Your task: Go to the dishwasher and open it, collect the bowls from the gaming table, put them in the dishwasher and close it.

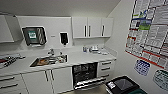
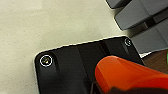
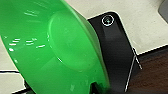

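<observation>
The dishwasher point(image 1: 85, 72) stands open under the white counter. Its steel door point(image 1: 89, 83) is folded down and dark wire racks show inside. In the right wrist view a bright green bowl point(image 3: 50, 47) hangs on edge close to the camera, over pale floor, with my right gripper shut on its rim. In the left wrist view a rounded orange bowl point(image 2: 125, 75) sits in my left gripper above the same pale floor. The pale bowl with the bluish rim and the gaming table are out of view.
A steel sink point(image 1: 48, 60) is set in the counter point(image 1: 82, 58) left of the dishwasher, with drawers point(image 1: 106, 68) to its right. A black-lidded bin point(image 1: 122, 85) stands by the right wall under posters point(image 1: 150, 30). White cabinets point(image 1: 92, 27) hang above.
</observation>
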